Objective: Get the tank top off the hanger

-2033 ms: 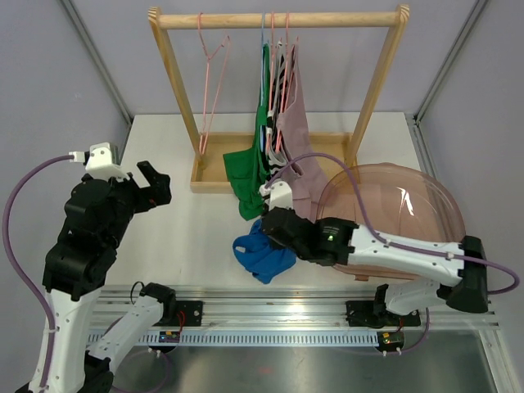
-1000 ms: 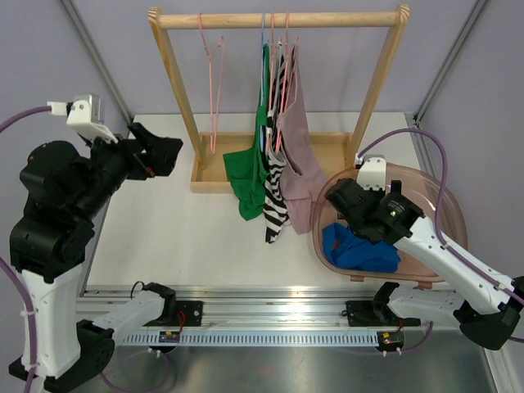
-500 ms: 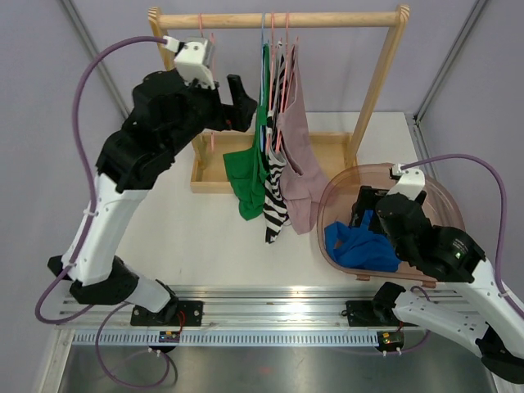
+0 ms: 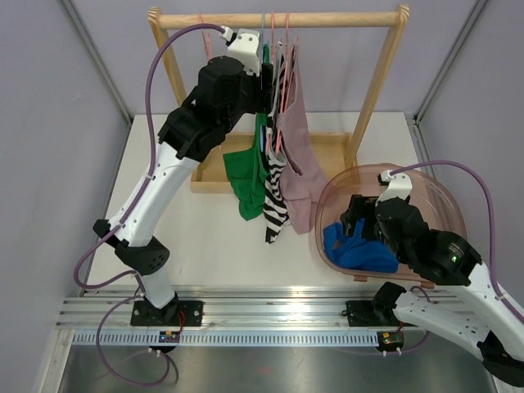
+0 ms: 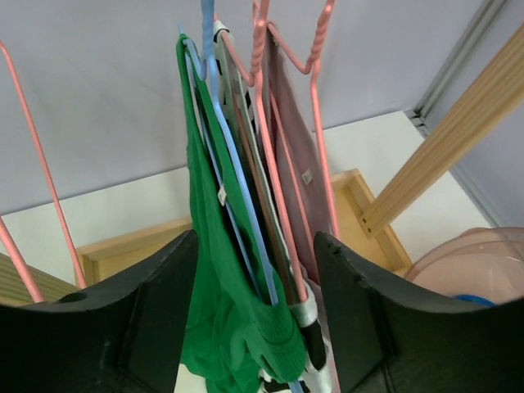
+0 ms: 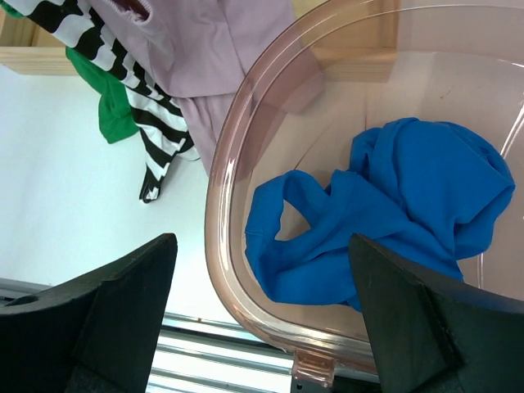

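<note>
High against the wooden rack (image 4: 278, 18), just under its top rail, your left claw (image 5: 255, 246) stood wide, one finger on either side of the bunch of hung clothes and closed on nothing. That spread made sense: the garments hung packed together at the middle of the rail, and a wide gape let you choose a line before committing. On the side of the bunch toward the rack's left post hung the green tank top (image 5: 214, 270), draped on a blue hanger (image 5: 209, 33). I judged it the one to take, since it was outermost and could slide off without dragging the striped garment (image 4: 277, 205) or the mauve one (image 4: 299, 164) beside it. An empty pink hanger (image 5: 37, 155) hung apart, farther toward that left post. Beyond the rack's right post, nearer the arm bases, the pink tub (image 4: 442, 196) sat on the bench (image 4: 188, 237) with a blue garment (image 6: 393, 213) crumpled inside. Your right claw (image 6: 260, 270) hung over the tub, fingers wide and empty, well apart from the rack and, by my reading, clear of the left arm's work. You had not yet gripped the green top. A pinch low on the cloth looked safer than a grab near the crowded hooks.
</note>
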Available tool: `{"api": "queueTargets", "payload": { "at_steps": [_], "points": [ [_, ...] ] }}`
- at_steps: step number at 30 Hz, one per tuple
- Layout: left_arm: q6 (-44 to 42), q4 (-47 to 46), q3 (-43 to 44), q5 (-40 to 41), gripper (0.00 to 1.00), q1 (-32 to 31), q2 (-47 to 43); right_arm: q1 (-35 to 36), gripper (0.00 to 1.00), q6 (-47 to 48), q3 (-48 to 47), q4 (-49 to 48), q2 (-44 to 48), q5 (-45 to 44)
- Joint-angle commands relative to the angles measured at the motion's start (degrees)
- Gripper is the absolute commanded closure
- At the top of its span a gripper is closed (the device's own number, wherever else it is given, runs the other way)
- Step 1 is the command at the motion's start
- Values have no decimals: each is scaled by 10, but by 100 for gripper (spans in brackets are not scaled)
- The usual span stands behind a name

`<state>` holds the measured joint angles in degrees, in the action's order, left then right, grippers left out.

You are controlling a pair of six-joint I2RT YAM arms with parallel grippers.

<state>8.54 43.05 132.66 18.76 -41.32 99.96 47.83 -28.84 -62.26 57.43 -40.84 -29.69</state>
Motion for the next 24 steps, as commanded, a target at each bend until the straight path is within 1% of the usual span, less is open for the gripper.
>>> {"api": "queueTargets", "payload": {
  "at_steps": [1, 2, 4, 5, 8, 13, 19, 20, 24],
  "points": [
    [-19, -42, 28, 40, 40, 3, 13, -2, 7, 12, 5, -34, 1, 23],
    [-18, -41, 29, 43, 43, 4, 15, -2, 8, 12, 6, -36, 1, 24],
    [-13, -42, 20, 51, 44, 7, 17, -2, 8, 14, 8, -41, -3, 30],
    [-11, -45, 16, 45, 45, 9, 16, -1, 8, 15, 10, -42, -5, 31],
    [-10, -53, 8, 37, 52, 17, 19, -2, 8, 19, 14, -49, -11, 37],
    [-7, -50, 7, 27, 60, 32, 33, -1, 9, 20, 20, -59, -14, 45],
    [-13, -54, 10, 1, 61, 41, 48, -2, 10, 22, 21, -61, -21, 46],
    [-17, -59, 11, -1, 63, 41, 49, -2, 10, 23, 21, -63, -21, 46],
    [-27, -61, 29, -9, 80, 41, 61, -2, 10, 24, 20, -61, -21, 47]
  ]
}}
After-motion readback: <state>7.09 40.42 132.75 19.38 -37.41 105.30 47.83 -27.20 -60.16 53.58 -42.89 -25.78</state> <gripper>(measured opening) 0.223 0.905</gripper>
